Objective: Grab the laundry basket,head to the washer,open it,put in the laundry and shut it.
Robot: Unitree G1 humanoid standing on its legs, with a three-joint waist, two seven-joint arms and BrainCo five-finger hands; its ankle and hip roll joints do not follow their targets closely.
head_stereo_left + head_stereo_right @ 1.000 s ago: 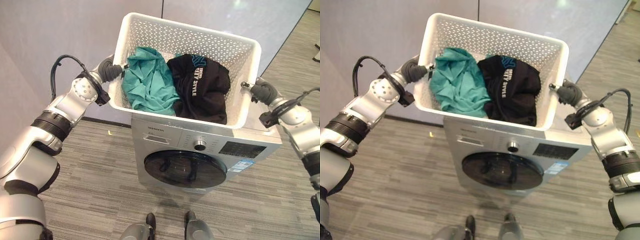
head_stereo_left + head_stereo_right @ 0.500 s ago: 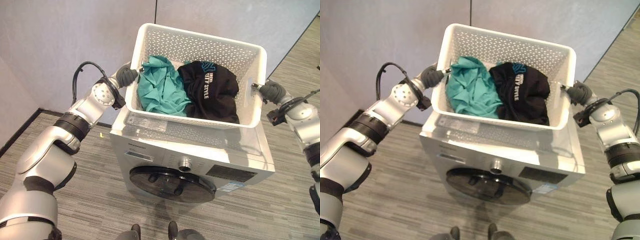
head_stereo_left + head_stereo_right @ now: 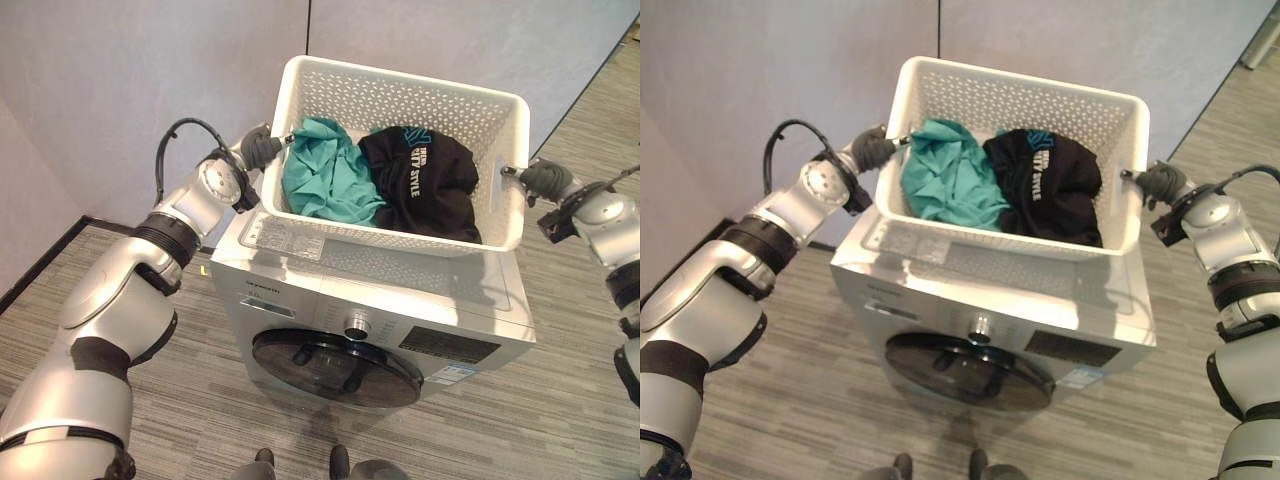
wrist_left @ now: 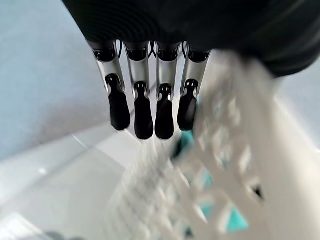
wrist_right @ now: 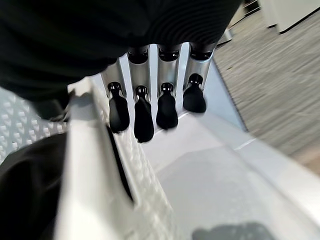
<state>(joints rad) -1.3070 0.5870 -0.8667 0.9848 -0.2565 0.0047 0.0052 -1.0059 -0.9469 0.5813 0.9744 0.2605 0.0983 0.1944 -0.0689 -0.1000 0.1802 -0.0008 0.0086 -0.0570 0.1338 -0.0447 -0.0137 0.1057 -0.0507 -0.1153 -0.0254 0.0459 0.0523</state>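
Note:
A white perforated laundry basket [image 3: 400, 80] sits low over the top of the silver washer [image 3: 372, 292]; I cannot tell whether it rests on it. In the basket lie a teal garment [image 3: 325, 180] and a black printed garment [image 3: 420, 185]. My left hand [image 3: 258, 148] grips the basket's left rim, its fingers [image 4: 135, 107] down the outside of the wall [image 4: 235, 150] and its thumb over the rim. On the right rim, my right hand [image 3: 542, 180] holds the same way, fingers [image 5: 145, 117] outside. The washer's round dark door [image 3: 335, 365] is shut.
A grey wall [image 3: 150, 70] stands close behind the washer, with a dark skirting strip [image 3: 60, 250] at floor level on the left. Grey striped flooring [image 3: 190, 400] lies in front of and beside the washer. A knob [image 3: 356, 329] and a dark display are on its front panel.
The view has shifted closer to the washer. The basket, held by both hands throughout, has moved from in front of the washer's top edge to low over its top.

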